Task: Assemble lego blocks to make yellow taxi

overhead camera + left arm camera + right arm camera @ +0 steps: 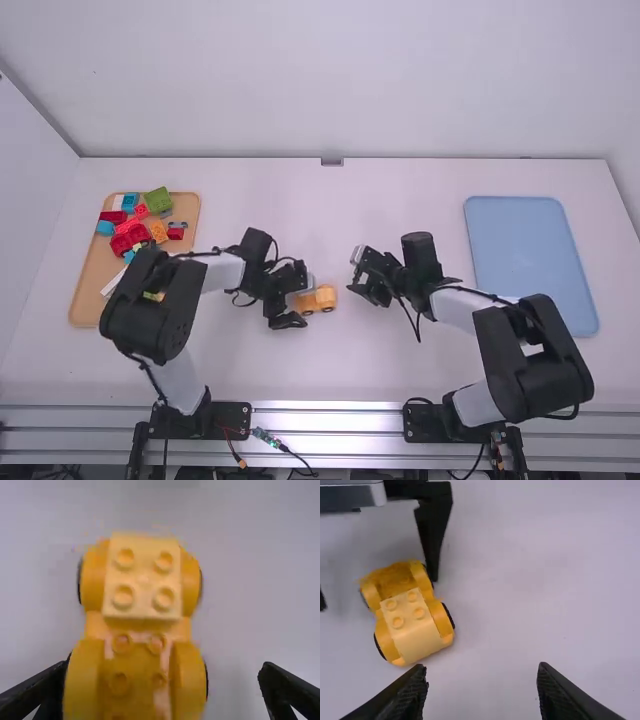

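Note:
A yellow car base with wheels (308, 302) stands on the table near the middle, a paler yellow studded block (142, 577) on one end. My left gripper (290, 305) is over the car's left end; in the left wrist view the left gripper (162, 690) is open, the car between its fingers and nearer one of them. My right gripper (362, 278) stands to the right of the car. The right wrist view has the right gripper (482, 677) open and holding nothing, with the yellow car (410, 615) off to one side and the left gripper's finger beside it.
A tan tray (88, 285) at the left holds several red, blue, green and yellow blocks, partly under the left arm. A light blue tray (530, 265) lies at the right, behind the right arm. A wall (330, 80) rises beyond the table's far edge.

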